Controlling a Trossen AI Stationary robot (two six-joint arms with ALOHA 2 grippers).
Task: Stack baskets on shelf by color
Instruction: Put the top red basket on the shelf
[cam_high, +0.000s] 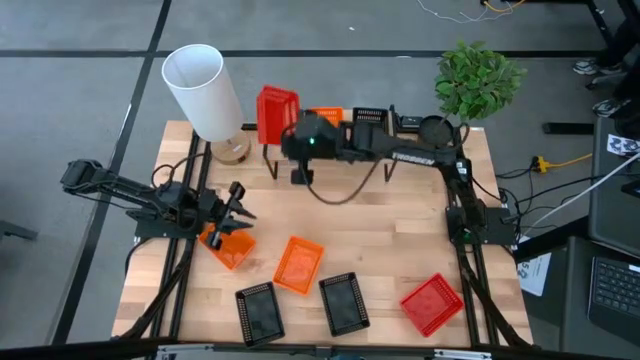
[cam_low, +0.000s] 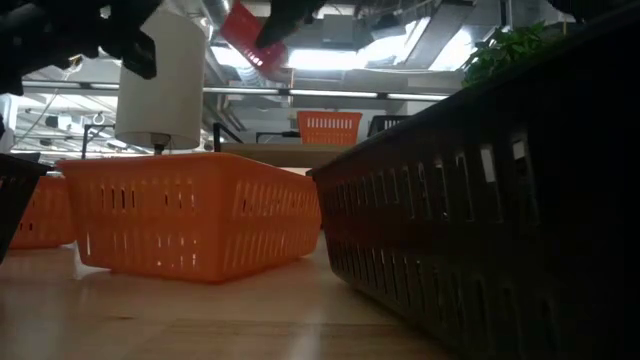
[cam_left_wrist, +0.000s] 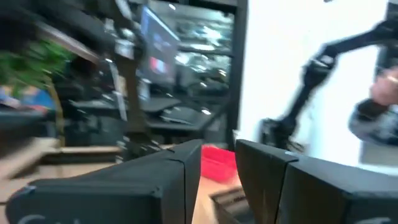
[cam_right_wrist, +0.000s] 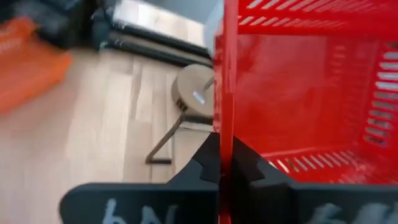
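My right gripper (cam_high: 292, 130) (cam_right_wrist: 224, 165) is shut on a red basket (cam_high: 277, 114) (cam_low: 245, 35), which is in the air over the left end of the shelf (cam_low: 260, 149). An orange basket (cam_high: 325, 114) (cam_low: 329, 127) and a black basket (cam_high: 370, 117) sit on the shelf top. On the table lie two orange baskets (cam_high: 228, 246) (cam_high: 299, 264), two black ones (cam_high: 260, 312) (cam_high: 344, 302) and a red one (cam_high: 432, 303). My left gripper (cam_high: 238, 202) (cam_left_wrist: 219, 168) hovers part open well above the left orange basket, touching nothing. My right gripper pinches one side wall of the red basket at its rim (cam_right_wrist: 225, 112), one finger inside the basket and one outside. The fingers reach it slanting downward, from the table's right. The basket is lifted clear of the shelf and is tipped onto its side.
A lamp with a white shade (cam_high: 205, 88) and a round wooden base (cam_high: 231, 150) stands at the far left, close to the held basket. A potted plant (cam_high: 478, 78) is at the far right corner. A dark cable (cam_high: 345, 192) loops below the right arm.
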